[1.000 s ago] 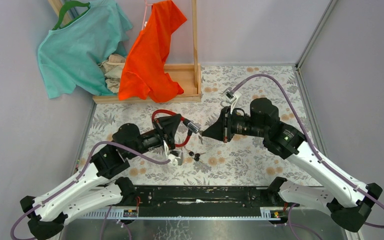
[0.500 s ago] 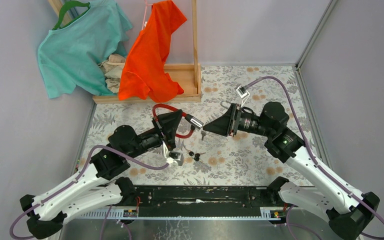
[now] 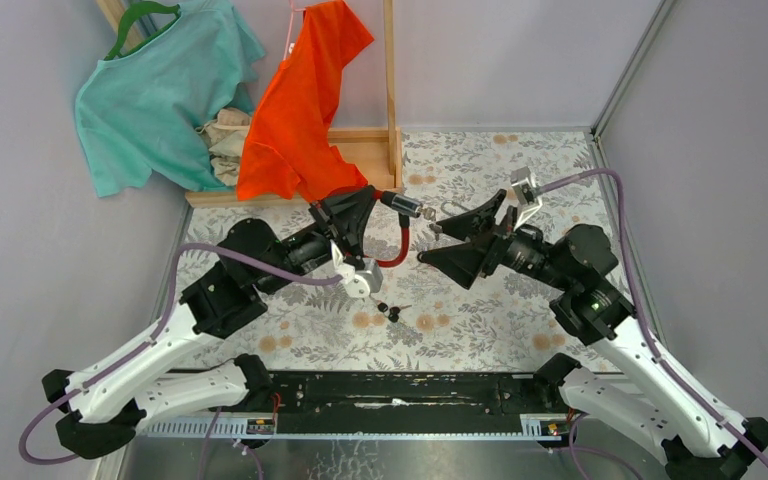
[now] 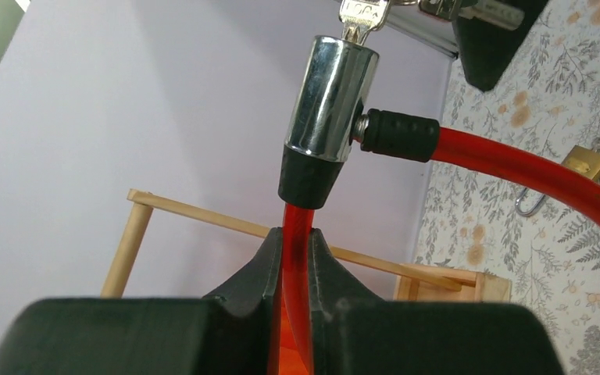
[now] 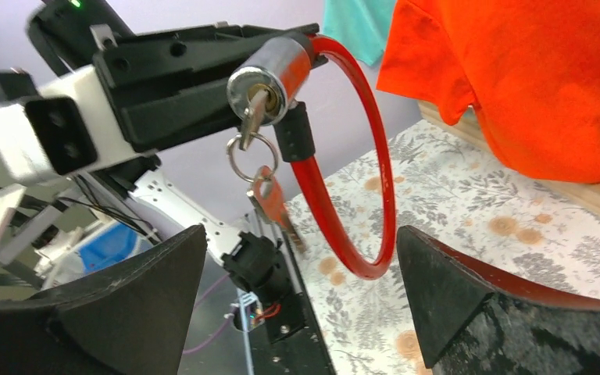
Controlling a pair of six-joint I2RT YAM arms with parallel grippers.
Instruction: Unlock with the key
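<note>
A red cable lock (image 3: 398, 243) hangs above the table, its chrome cylinder (image 3: 407, 206) pointing right. My left gripper (image 3: 355, 215) is shut on the red cable (image 4: 298, 234) just below the cylinder (image 4: 330, 101). A silver key (image 5: 251, 113) is stuck in the cylinder's face (image 5: 269, 74); a ring (image 5: 251, 156) and an orange-headed key (image 5: 269, 203) dangle from it. My right gripper (image 3: 430, 245) stands wide open just right of the key, touching nothing; the red loop (image 5: 359, 195) shows between its fingers.
A wooden rack (image 3: 360, 150) at the back left carries a teal shirt (image 3: 150, 90) and an orange shirt (image 3: 305, 110). Small black-headed keys (image 3: 392, 312) lie on the floral table near the front. A brass padlock (image 4: 586, 160) lies on the table too.
My right gripper has opened, let go of the key and drawn back to the right. The left gripper has carried the lock up and toward the back, key left in the cylinder.
</note>
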